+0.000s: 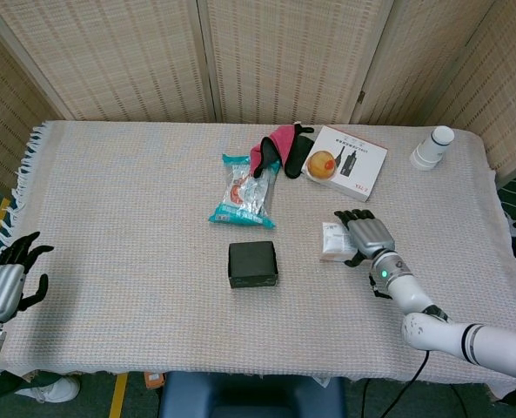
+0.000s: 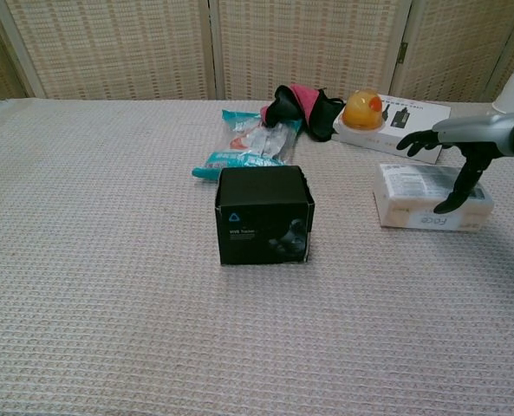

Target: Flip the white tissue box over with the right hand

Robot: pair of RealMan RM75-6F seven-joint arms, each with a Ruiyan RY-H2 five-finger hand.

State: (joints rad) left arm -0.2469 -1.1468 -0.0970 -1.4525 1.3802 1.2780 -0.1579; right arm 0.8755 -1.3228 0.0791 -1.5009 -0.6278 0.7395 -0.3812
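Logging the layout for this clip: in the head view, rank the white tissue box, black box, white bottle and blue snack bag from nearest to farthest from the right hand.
1. white tissue box: directly under the right hand.
2. black box: further toward the table's middle.
3. white bottle at the far corner and blue snack bag past the black box: too close to call.
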